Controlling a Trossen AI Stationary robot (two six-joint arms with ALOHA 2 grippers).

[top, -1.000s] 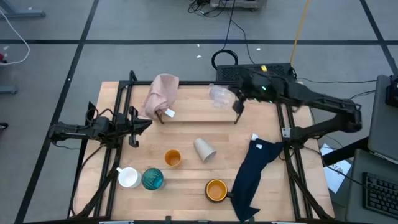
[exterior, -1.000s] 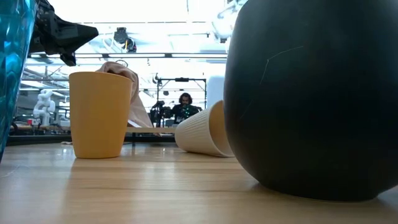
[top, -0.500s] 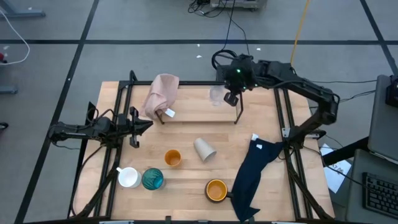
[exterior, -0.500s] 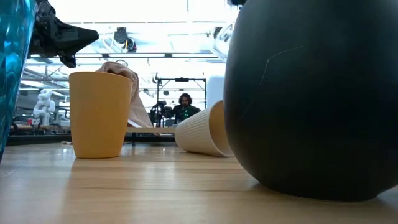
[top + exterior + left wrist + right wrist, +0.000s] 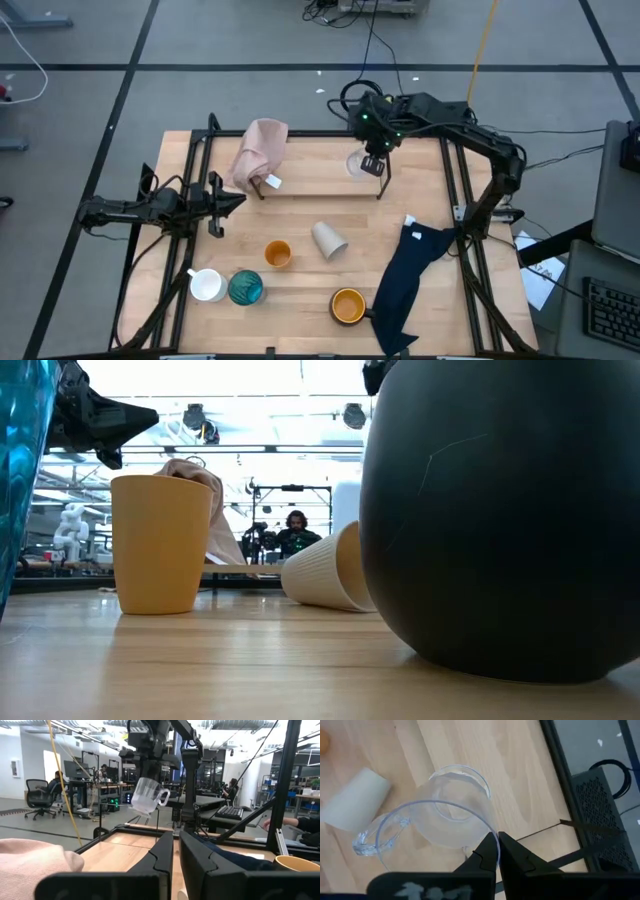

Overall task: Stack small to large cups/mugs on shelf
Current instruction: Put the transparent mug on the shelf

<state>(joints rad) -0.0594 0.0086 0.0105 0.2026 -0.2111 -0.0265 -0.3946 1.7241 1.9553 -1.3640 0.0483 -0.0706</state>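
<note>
My right gripper (image 5: 372,160) is shut on the clear cup (image 5: 357,163) above the right end of the black rod shelf (image 5: 318,192). The cup also shows in the left wrist view (image 5: 147,796), in the air. My left gripper (image 5: 225,200) waits shut and empty at the table's left. The white mug (image 5: 207,285), teal glass (image 5: 245,288) and small orange cup (image 5: 277,254) stand upright near the front. The beige cup (image 5: 329,240) lies on its side. The orange-yellow mug (image 5: 348,305) stands near the front edge. My right gripper pinches the clear cup's rim (image 5: 491,831) between its two fingers, on the side away from the handle (image 5: 372,840); one finger looks inside the wall and one outside. The fingers come from above. The cup hangs below them, slightly tilted, mouth up, clear of shelf and table.
A pink cloth (image 5: 262,150) drapes over the shelf's left end. A navy cloth (image 5: 405,285) lies at the front right, beside the orange-yellow mug. Bare wood lies between the shelf and the cups.
My right gripper has come down a little and turned above the shelf's right end. The clear cup has stayed in the hold and turned with it, shifting slightly toward the near edge.
</note>
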